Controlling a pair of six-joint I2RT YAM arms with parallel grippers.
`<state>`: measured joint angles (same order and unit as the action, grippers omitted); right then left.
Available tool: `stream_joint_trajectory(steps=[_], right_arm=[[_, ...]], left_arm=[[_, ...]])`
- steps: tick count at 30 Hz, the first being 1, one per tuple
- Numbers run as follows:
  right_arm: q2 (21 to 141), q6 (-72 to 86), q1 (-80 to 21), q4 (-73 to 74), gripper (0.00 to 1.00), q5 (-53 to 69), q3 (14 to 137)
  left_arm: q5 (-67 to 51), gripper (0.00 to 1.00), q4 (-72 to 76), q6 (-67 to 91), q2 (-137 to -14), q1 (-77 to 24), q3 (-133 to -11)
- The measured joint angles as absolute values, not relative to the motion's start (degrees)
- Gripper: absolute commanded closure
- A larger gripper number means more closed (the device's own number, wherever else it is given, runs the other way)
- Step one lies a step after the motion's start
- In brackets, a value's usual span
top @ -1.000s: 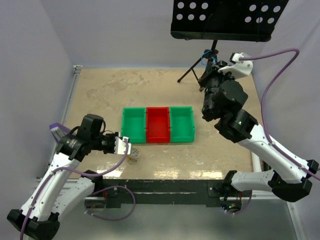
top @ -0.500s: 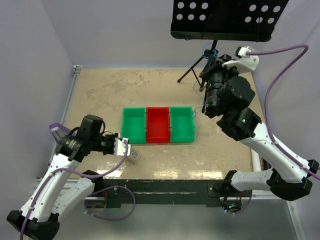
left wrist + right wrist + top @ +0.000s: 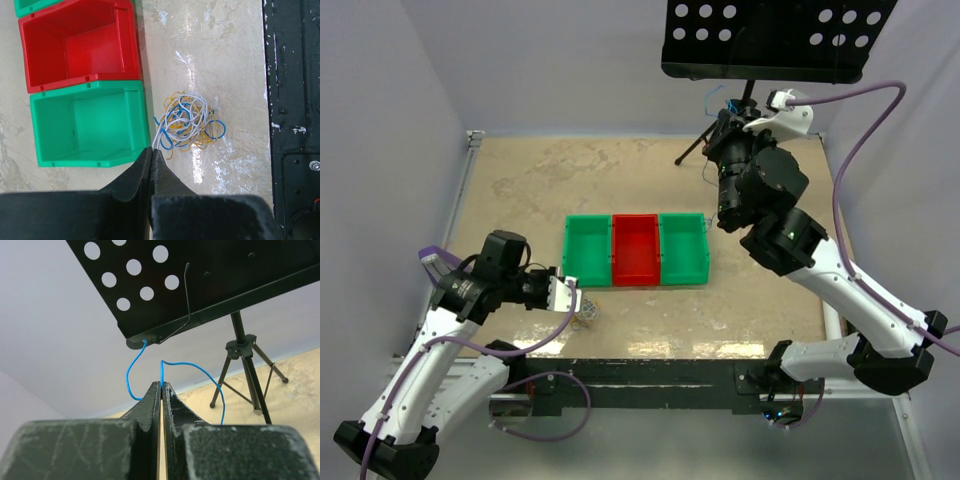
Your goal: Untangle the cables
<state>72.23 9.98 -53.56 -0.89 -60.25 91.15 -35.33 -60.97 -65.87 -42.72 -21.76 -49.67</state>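
Observation:
A small tangle of cables (image 3: 586, 313), orange-yellow, blue and whitish, lies on the table in front of the left green bin; it also shows in the left wrist view (image 3: 189, 121). My left gripper (image 3: 570, 297) is above it, its jaws closed on whitish strands at the tangle's edge (image 3: 151, 149). My right gripper (image 3: 724, 130) is raised at the far right below the music stand, shut on a single blue cable (image 3: 200, 367) at its tips (image 3: 161, 384). That cable's free end curls up in the air and the rest hangs down to the right; it shows faintly in the top view (image 3: 711, 96).
Three bins stand in a row mid-table: green (image 3: 585, 250), red (image 3: 635, 248), green (image 3: 683, 247). A black perforated music stand (image 3: 765, 35) on a tripod (image 3: 698, 150) stands at the back right. A black rail (image 3: 292, 100) runs along the table's near edge.
My right arm has swung left and slightly higher near the stand, carrying the blue cable. The left arm and the tangle have not moved.

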Motion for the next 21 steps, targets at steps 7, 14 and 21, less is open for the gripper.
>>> stream_joint_trajectory(steps=[7,14,21], right_arm=[[72.86,11.22,-53.54,-0.78,1.00,-58.98,90.83],[73.76,13.06,-53.54,-0.47,1.00,-58.30,88.82],[74.04,15.86,-53.54,1.04,1.00,-57.41,84.75]], left_arm=[[-34.79,1.00,-61.01,-66.98,-42.72,-21.76,-49.32],[-34.35,1.00,-61.01,-67.11,-42.72,-21.76,-48.99],[-34.24,1.00,-61.19,-67.20,-42.76,-21.76,-48.95]])
